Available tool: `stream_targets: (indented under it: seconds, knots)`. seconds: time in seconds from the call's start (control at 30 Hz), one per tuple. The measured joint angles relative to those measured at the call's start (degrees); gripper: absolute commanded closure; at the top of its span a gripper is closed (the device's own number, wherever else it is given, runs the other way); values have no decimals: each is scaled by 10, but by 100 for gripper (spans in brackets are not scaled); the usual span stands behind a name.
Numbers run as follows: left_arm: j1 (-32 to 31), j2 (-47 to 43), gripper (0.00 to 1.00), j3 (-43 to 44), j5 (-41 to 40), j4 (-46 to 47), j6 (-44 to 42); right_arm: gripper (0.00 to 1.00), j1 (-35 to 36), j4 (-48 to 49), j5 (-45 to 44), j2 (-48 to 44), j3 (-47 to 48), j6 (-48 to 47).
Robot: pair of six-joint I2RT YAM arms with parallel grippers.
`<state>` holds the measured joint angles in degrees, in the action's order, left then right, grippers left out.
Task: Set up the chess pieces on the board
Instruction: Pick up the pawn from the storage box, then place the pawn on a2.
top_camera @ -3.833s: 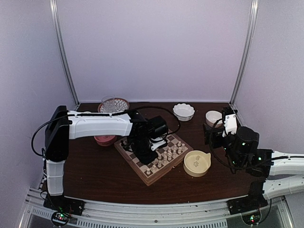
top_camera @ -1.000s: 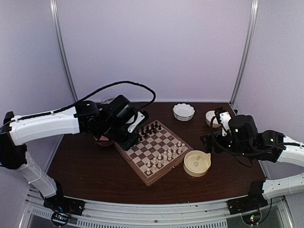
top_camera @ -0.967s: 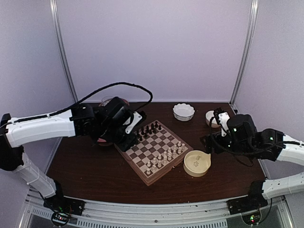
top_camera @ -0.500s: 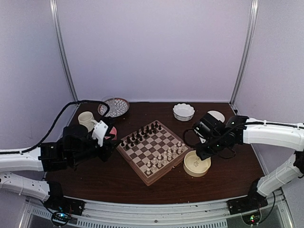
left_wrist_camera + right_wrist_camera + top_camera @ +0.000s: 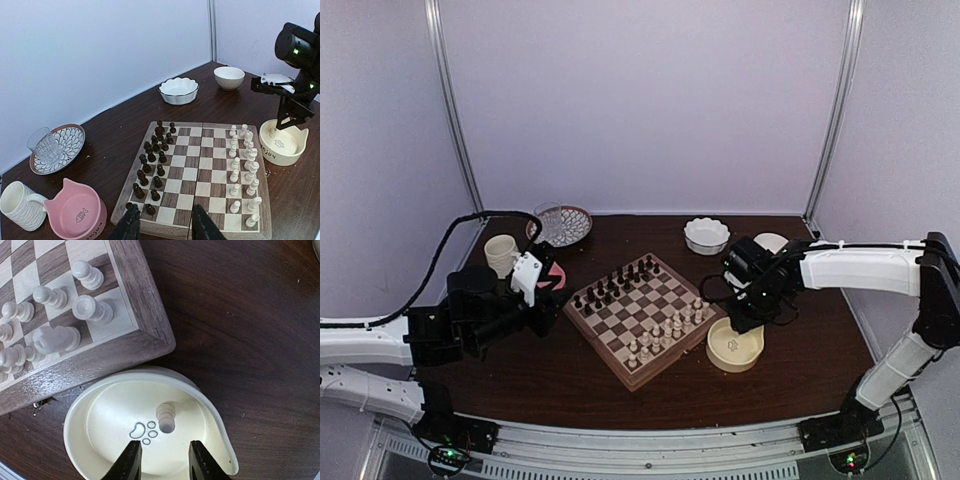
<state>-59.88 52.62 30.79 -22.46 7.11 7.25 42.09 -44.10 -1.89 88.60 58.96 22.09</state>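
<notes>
The right gripper (image 5: 162, 444) hangs over a cream pet bowl (image 5: 85, 407) just beside the board (image 5: 638, 312). Its jaws are parted only narrowly and hold nothing. A lone cream piece (image 5: 166, 414) rests in the bowl, directly ahead of the gap between the fingers. The narrow gap looks suited to something this small. The alignment suggests the arm is lined up to drop straight down and pinch it.

The other cream chess pieces (image 5: 243, 165) stand in two files along the board's edge nearest the bowl. The dark pieces (image 5: 152, 165) line the far edge opposite them. The bowl appears to serve as the stock of unplaced pieces, so the setup looks close to done.

The left gripper (image 5: 165, 226) is held off the board's opposite side, near a pink dish (image 5: 75, 212). Its jaws are likewise apart and empty. That position probably keeps it clear of its partner's reach. The likeliest risk is the round piece slipping sideways as the fingers close.
</notes>
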Motion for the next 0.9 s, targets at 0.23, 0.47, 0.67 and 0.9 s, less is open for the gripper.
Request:
stream_targets:
  seconds: [0.23, 0.47, 0.67, 0.9]
  knots:
    - [0, 7, 63, 0, -4, 4, -2, 68, -13, 26, 27, 49, 0, -13]
    - [0, 21, 63, 0, -5, 4, -3, 82, -14, 40, 34, 68, 0, -19]
    - [0, 22, 63, 1, -5, 4, -3, 96, -14, 46, 33, 67, 0, -21]
    - [0, 22, 63, 5, -5, 4, -3, 98, -9, 35, 32, 54, 3, -24]
